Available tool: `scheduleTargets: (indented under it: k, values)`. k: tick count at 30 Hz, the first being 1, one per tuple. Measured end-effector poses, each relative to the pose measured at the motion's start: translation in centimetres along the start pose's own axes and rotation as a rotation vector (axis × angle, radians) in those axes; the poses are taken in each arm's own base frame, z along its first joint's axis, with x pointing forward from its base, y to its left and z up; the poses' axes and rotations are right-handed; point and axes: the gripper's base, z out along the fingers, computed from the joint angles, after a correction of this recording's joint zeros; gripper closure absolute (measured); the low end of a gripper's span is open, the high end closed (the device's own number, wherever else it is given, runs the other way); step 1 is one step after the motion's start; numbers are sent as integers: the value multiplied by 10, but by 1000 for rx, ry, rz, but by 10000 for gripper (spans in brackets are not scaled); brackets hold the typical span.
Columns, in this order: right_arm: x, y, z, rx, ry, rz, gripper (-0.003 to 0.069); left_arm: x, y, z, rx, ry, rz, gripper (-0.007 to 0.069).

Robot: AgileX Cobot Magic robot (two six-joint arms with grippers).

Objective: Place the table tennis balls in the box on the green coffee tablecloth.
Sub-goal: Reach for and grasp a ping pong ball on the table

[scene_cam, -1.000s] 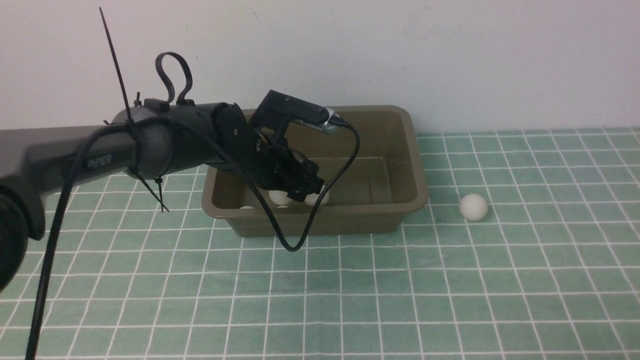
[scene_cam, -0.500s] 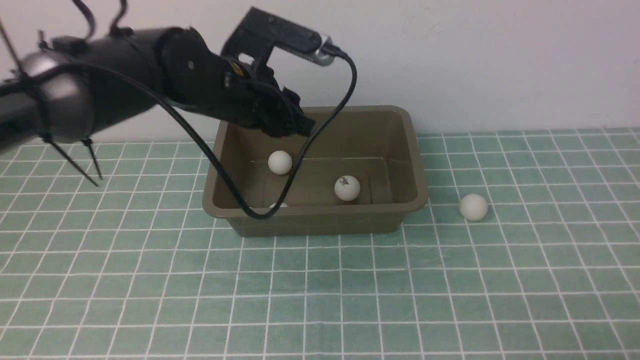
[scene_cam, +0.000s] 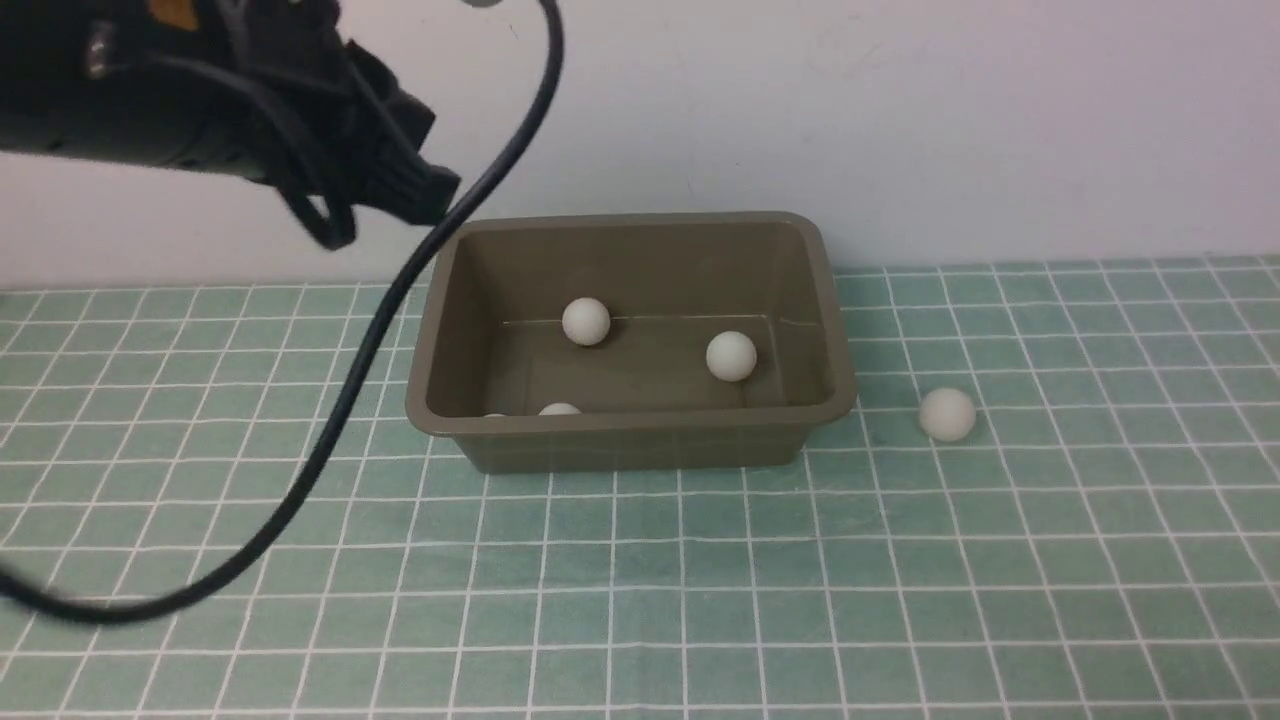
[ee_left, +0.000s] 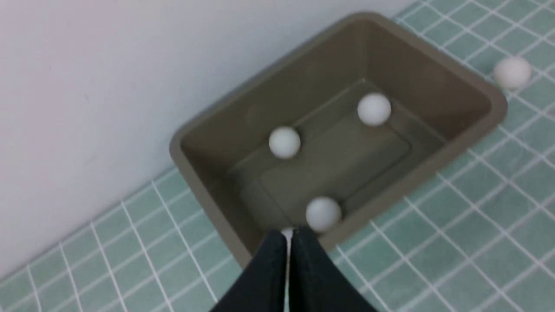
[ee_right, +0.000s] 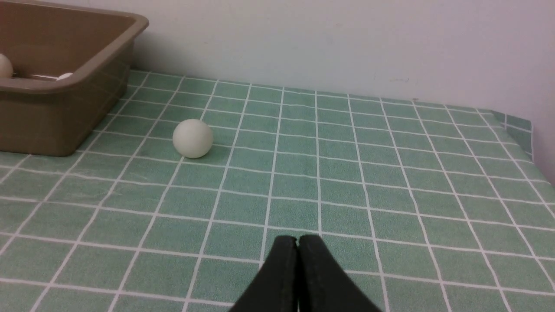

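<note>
The olive-brown box stands on the green coffee tablecloth against the wall. Several white table tennis balls lie inside it, among them one near the back and one to the right. Another ball rests on the cloth just right of the box. My left gripper hangs above the box's back left corner, shut and empty; from its wrist the box lies below the closed tips. My right gripper is shut, low over the cloth, with the loose ball ahead beside the box.
A black cable droops from the left arm down over the cloth left of the box. A pale wall runs right behind the box. The cloth's right edge shows in the right wrist view.
The left arm has lifted out of the box and drawn back up and to the left, its jaws closing empty. The balls inside the box have rolled apart.
</note>
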Motion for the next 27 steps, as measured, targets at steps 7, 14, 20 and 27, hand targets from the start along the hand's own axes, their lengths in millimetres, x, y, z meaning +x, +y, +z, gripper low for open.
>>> scheduleTargets:
  k: [7,14,20,27]
  values:
    - [-23,-8,-3,49,-269,282,669,43,-12,-19,12,33,-21,629]
    - [-36,-23,-11,119,-484,618,669,87,-24,-28,27,84,-53,629]
    - [-39,-38,-18,211,-625,863,669,117,-32,-48,19,48,-55,629]
    - [-34,-46,-20,251,-661,1103,669,154,-43,-88,-17,-130,-137,629]
